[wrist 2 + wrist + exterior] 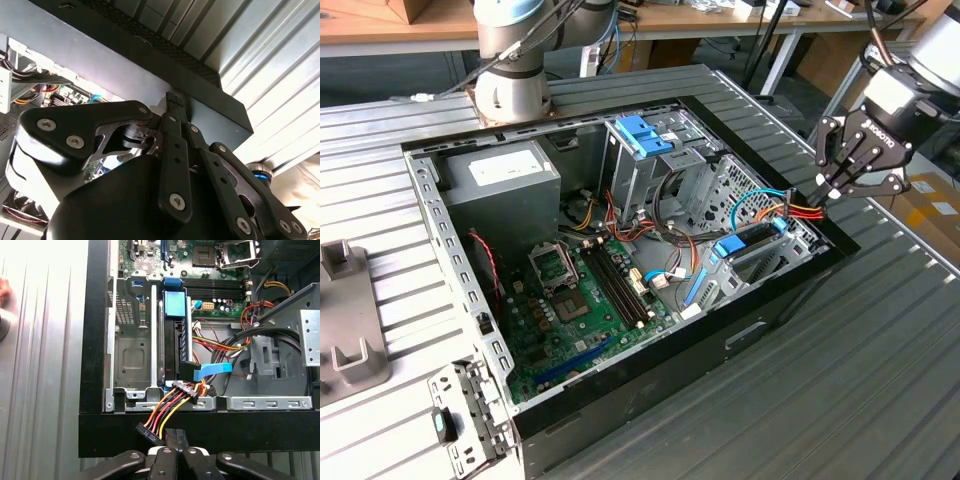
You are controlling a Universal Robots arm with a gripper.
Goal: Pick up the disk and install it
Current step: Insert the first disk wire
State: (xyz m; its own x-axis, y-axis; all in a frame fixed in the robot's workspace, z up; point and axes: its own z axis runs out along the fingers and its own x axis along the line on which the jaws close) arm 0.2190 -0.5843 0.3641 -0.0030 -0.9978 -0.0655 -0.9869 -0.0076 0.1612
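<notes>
Jaws closed at case (740, 330) edge, disk (172, 340) seated nearby

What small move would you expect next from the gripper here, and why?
Probably a short lift clear of the black case wall. The gripper sits shut outside that wall, beside the wire bundle's black connector, while the disk stands on edge in its bay inside the case. Whether the gripper clamps the connector is unclear.

A ribbed grey metal table (880, 380) fronts wooden workbenches (700, 22) behind.
</notes>
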